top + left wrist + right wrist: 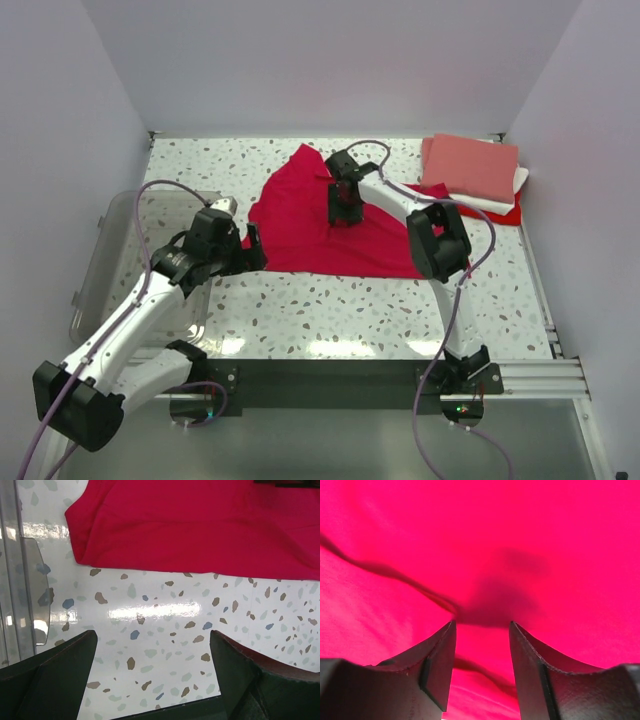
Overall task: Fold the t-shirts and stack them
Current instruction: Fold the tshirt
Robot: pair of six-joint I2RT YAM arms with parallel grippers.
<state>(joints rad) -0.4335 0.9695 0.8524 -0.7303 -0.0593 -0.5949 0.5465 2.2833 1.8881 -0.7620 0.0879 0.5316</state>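
A crimson-red t-shirt (300, 225) lies partly folded and spread on the speckled table's middle. My right gripper (343, 212) points down onto its centre. In the right wrist view that gripper (482, 625) has its jaws apart over the wrinkled red cloth (520, 530), and nothing is pinched between them. My left gripper (250, 245) hovers wide open at the shirt's near left edge. In the left wrist view it (152, 655) spans bare table, with the shirt's hem (200, 525) just beyond. Folded t-shirts sit stacked at the back right: salmon-pink (472, 165) on top, then white (495, 200), then red (505, 214).
A clear plastic bin (110, 260) stands at the table's left edge beside my left arm, and its wall (20, 580) shows in the left wrist view. White walls enclose the table on three sides. A metal rail runs along the near edge.
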